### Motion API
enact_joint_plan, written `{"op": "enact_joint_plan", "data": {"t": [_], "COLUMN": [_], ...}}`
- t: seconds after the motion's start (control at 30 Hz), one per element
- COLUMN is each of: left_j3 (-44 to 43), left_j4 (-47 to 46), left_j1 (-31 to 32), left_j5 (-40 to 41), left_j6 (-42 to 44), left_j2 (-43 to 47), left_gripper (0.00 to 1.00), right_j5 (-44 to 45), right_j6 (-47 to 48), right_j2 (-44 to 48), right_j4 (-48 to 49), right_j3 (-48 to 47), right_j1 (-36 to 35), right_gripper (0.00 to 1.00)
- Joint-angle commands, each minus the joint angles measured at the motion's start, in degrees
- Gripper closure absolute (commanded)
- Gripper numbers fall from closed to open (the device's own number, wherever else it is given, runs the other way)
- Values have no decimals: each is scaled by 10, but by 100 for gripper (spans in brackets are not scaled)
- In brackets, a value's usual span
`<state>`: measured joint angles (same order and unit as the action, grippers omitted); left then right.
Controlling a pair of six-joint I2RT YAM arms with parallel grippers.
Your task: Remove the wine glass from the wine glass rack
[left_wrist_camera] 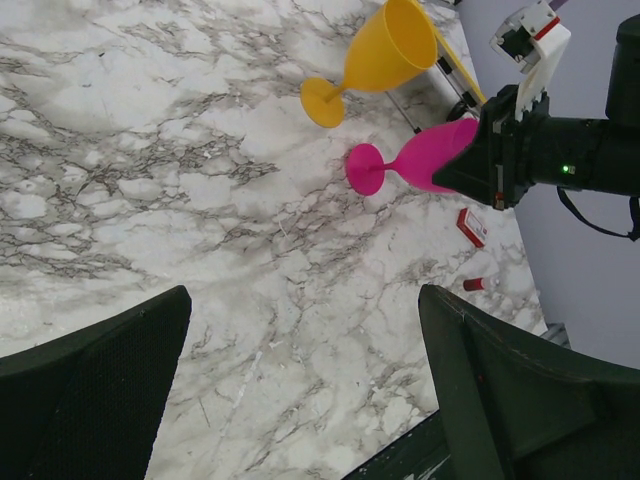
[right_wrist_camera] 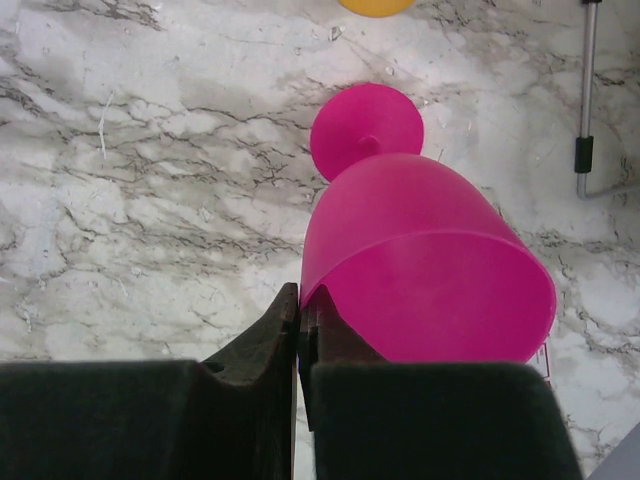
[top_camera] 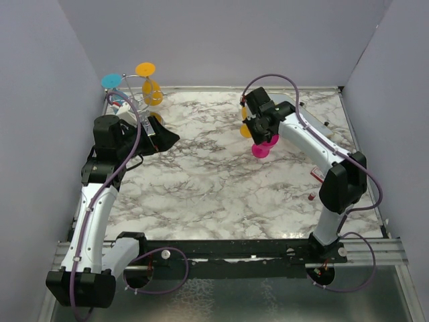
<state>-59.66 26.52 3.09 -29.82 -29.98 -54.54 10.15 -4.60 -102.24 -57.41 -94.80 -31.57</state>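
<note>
The wine glass rack (top_camera: 136,100), a thin silver wire stand, is in the far left corner, with a blue glass (top_camera: 111,81) and a yellow glass (top_camera: 151,90) hanging from it upside down. My left gripper (top_camera: 164,139) (left_wrist_camera: 305,300) is open just right of the rack, with only marble between its fingers. My right gripper (top_camera: 263,131) (right_wrist_camera: 302,300) is shut on the rim of a pink wine glass (top_camera: 261,149) (right_wrist_camera: 430,270) (left_wrist_camera: 420,160) at the table's far middle. The glass is tilted, foot toward the marble; I cannot tell if it touches.
A second yellow glass (left_wrist_camera: 380,55) stands close beside the pink one. A small red-and-white box (left_wrist_camera: 470,226) and a small red piece (left_wrist_camera: 475,285) lie on the marble table (top_camera: 214,188) near the right arm. A metal rod (right_wrist_camera: 588,90) lies by the far edge. Walls close in on three sides.
</note>
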Motion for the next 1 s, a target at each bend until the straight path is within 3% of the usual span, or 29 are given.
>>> {"op": "enact_joint_plan", "data": {"t": [0.0, 0.27, 0.5, 0.97], "left_j3": [-13, -19, -20, -23], "left_j4": [6, 6, 8, 13], "left_j1": [5, 5, 5, 5], "left_j5": [16, 17, 16, 17], "left_j6": [10, 10, 9, -5], "left_j2": [7, 4, 5, 15], "left_gripper": [1, 1, 1, 1], "right_j5": [11, 15, 6, -36], "right_j6": [8, 10, 9, 21], "right_j2": [-25, -55, -59, 31], "right_j4": [0, -3, 0, 58], "right_j3": [-39, -59, -70, -49], "right_j1": [-3, -3, -3, -3], "right_gripper": [98, 94, 77, 58]}}
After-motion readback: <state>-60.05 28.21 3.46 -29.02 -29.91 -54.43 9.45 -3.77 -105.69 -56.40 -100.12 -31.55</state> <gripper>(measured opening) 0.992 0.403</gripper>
